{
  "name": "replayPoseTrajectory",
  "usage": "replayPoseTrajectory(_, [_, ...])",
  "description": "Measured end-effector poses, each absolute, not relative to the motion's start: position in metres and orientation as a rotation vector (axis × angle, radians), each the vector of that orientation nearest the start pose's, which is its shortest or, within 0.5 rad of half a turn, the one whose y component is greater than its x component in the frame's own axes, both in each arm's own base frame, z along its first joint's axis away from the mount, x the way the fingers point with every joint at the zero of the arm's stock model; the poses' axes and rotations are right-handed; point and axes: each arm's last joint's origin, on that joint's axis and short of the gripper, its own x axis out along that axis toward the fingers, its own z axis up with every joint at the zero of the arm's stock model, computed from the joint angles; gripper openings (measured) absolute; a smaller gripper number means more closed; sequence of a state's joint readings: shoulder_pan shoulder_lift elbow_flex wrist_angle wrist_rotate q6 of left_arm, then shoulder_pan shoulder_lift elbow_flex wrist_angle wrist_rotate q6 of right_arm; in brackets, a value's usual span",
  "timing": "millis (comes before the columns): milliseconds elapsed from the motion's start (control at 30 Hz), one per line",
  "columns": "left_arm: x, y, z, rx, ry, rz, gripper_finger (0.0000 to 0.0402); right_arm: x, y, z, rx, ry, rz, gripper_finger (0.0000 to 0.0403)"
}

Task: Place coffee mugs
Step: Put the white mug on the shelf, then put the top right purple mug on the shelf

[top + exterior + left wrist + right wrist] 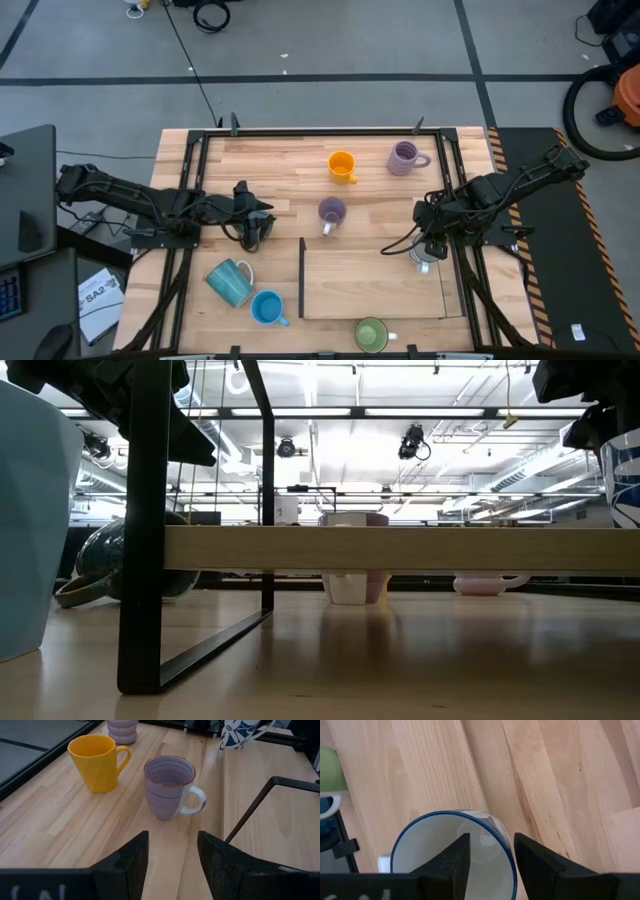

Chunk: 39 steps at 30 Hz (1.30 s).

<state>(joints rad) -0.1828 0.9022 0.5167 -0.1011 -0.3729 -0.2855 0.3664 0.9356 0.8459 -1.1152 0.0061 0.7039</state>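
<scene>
My right gripper [492, 857] stands open over a white mug with a blue rim [435, 845], which is upright on the raised wooden platform [375, 285] near its right edge. One finger is inside the mug and one outside. My left gripper [172, 852] is open at the table's left. It points at a purple striped mug [170, 785] standing on the table a short way ahead. An orange mug [341, 166] and a second purple mug [404, 157] stand farther back. A teal mug lies on its side, and bright blue [267, 308] and green [371, 335] mugs stand near the front edge. My right gripper comes at the white mug from above, slanting down, with one finger [455, 862] inside it and the other outside its wall [506, 851]. The gap is wider than the wall, and I cannot tell whether either finger touches it. The mug stands upright on the platform.
The platform's black metal frame [145, 530] rises along its left side. A black rail [320, 131] borders the table's far edge. In the low view a dark teal mug [120, 560] sits behind the frame. Bare wood lies between the purple striped mug and the platform.
</scene>
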Motion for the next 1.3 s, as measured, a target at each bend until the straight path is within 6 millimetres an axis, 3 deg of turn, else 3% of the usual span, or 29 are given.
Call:
replayPoseTrajectory(233, [0.188, -0.024, 0.23, -0.146, 0.438, 0.251, 0.0176, 0.139, 0.053, 0.274, 0.361, 1.203, -0.067, 0.0158])
replayPoseTrajectory(567, [0.188, -0.024, 0.23, -0.146, 0.437, 0.251, 0.0176, 0.143, 0.049, 0.32, 0.296, 1.059, 0.03, 0.0157])
replayPoseTrajectory(767, [0.188, -0.024, 0.23, -0.146, 0.437, 0.251, 0.0176, 0.147, 0.039, 0.348, 0.168, 0.889, -0.019, 0.0157])
replayPoseTrajectory(1067, [0.188, -0.024, 0.23, -0.146, 0.437, 0.251, 0.0176, 0.165, 0.017, 0.371, -0.098, 0.648, -0.08, 0.0157])
replayPoseTrajectory(1300, [0.188, -0.024, 0.23, -0.145, 0.436, 0.251, 0.0176, 0.178, -0.02, 0.367, -0.277, 0.701, -0.2, 0.0157])
